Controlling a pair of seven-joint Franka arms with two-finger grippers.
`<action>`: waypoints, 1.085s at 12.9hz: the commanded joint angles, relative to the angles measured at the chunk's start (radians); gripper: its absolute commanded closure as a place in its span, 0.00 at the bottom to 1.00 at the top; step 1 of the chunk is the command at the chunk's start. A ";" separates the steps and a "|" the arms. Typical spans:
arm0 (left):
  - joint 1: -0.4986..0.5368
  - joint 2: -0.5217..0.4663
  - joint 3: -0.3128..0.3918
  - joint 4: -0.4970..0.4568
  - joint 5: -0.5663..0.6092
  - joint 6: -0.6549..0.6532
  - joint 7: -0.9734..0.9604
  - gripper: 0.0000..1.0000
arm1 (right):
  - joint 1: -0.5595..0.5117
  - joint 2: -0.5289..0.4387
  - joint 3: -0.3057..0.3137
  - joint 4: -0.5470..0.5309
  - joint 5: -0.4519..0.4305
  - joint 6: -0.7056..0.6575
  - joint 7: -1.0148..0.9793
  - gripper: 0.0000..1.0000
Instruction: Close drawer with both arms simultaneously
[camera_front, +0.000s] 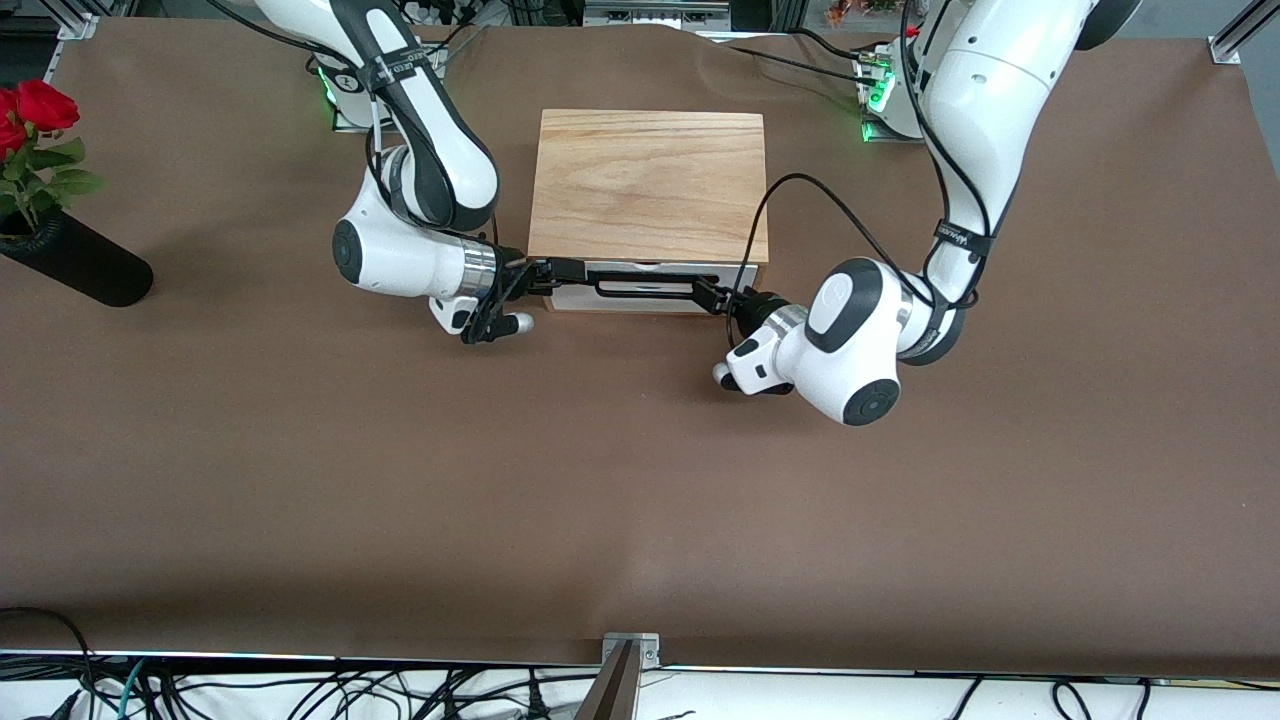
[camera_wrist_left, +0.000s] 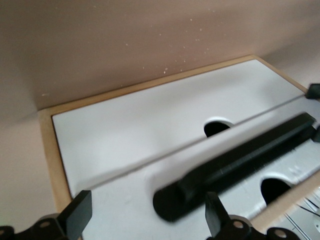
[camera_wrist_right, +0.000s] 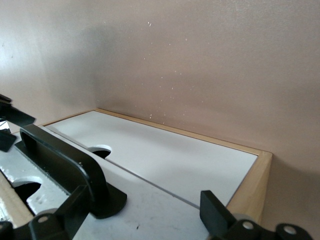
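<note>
The drawer (camera_front: 650, 300) shows its white front panel level with the front of the wooden casing (camera_front: 648, 180). Its long black handle (camera_front: 645, 287) runs across the panel. My right gripper (camera_front: 545, 272) is open at the handle's end toward the right arm, fingertips at the panel. In the right wrist view (camera_wrist_right: 145, 215) the handle's foot (camera_wrist_right: 95, 195) sits beside one finger. My left gripper (camera_front: 715, 295) is open at the handle's other end. In the left wrist view (camera_wrist_left: 145, 217) the handle's end (camera_wrist_left: 225, 165) lies between the fingers, close to one of them (camera_wrist_left: 215, 220).
A black vase (camera_front: 75, 265) with red roses lies at the right arm's end of the table. Brown table cover (camera_front: 640, 480) stretches between the drawer and the front camera. Cables hang along the table's near edge.
</note>
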 joint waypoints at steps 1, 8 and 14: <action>0.044 -0.119 0.010 -0.032 -0.003 -0.039 -0.003 0.00 | 0.001 -0.045 -0.062 -0.014 -0.134 -0.046 0.004 0.00; 0.091 -0.391 0.042 -0.033 0.421 -0.050 -0.053 0.00 | 0.001 -0.195 -0.318 0.079 -0.575 -0.137 0.016 0.00; 0.242 -0.625 0.024 -0.070 0.693 -0.041 -0.089 0.00 | 0.001 -0.337 -0.343 0.293 -0.979 -0.468 0.199 0.00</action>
